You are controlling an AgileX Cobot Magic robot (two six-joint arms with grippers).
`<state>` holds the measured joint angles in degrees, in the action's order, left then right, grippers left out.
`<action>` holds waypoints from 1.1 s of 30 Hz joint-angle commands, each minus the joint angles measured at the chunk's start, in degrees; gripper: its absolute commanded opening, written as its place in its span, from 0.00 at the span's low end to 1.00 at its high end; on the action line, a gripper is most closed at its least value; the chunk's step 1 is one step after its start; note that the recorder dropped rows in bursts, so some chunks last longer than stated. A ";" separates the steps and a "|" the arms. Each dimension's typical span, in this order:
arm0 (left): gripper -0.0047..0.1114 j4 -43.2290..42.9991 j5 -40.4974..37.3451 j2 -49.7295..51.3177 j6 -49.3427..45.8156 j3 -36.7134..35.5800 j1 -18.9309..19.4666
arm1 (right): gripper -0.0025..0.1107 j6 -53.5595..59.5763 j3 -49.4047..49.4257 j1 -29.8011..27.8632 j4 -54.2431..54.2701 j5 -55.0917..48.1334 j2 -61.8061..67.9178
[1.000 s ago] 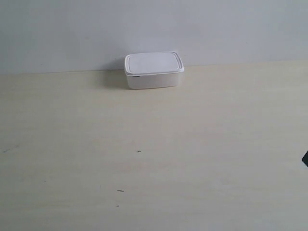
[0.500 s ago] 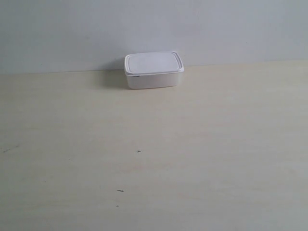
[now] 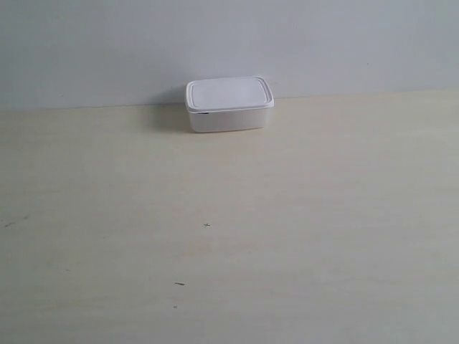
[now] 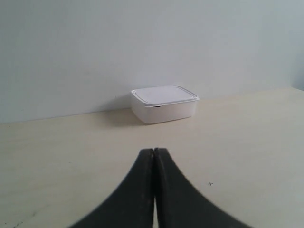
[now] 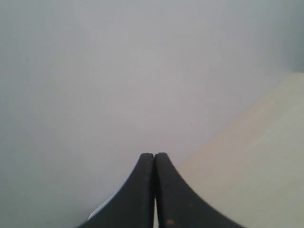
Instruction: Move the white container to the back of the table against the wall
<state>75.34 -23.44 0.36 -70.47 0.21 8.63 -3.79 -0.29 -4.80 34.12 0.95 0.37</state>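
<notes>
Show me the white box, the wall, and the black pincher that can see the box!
white container (image 3: 229,94): exterior view, middle of its flat top.
wall (image 3: 107,43): exterior view, a bare patch.
left gripper (image 4: 154,152): left wrist view, where its shut fingertips meet.

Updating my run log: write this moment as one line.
white container: back of table, by wall | left claw: shut, empty | right claw: shut, empty | task: looks done

The light is soft, flat and hazy. The white container (image 3: 229,104) casts only a faint shadow on the desk (image 3: 301,215).
</notes>
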 commanded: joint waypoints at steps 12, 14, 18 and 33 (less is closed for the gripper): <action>0.04 0.15 0.07 -0.36 0.26 -0.21 0.16 | 0.02 0.11 0.29 -0.32 -3.65 0.43 -0.37; 0.04 0.15 0.07 -0.36 0.26 -0.21 0.16 | 0.02 0.22 0.29 -0.32 -13.00 0.32 -0.37; 0.04 0.15 0.07 -0.36 0.26 -0.21 0.16 | 0.02 -3.95 0.29 -0.21 -25.82 -5.47 -0.37; 0.04 0.15 0.27 -0.36 0.26 -0.21 0.16 | 0.02 0.92 0.29 1.81 -32.51 -17.19 -0.37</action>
<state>75.34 -23.44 0.36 -70.47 0.21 8.63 -3.60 -0.29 -3.61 2.01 -16.22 0.37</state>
